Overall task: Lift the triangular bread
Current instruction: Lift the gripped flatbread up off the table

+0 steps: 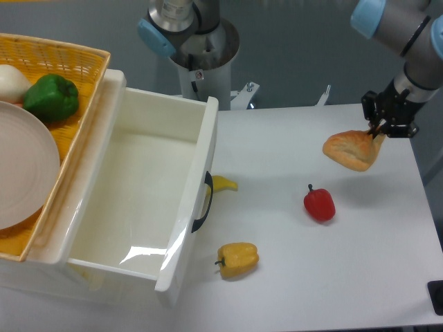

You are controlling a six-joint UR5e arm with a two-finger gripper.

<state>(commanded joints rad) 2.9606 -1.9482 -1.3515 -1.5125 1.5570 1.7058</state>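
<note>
The triangular bread [351, 150] is golden-brown with a paler crust and hangs tilted above the table at the right. My gripper [379, 133] is shut on its right upper edge and holds it clear of the surface. The bread's shadow falls on the table below it. The fingertips are partly hidden by the bread.
A red pepper [319, 203] lies below left of the bread. A yellow bell pepper [237, 258] and a small yellow banana-like piece [224, 183] lie near the open white drawer [202, 200]. A yellow basket [83, 69] at the far left holds a plate, a green pepper and a white item.
</note>
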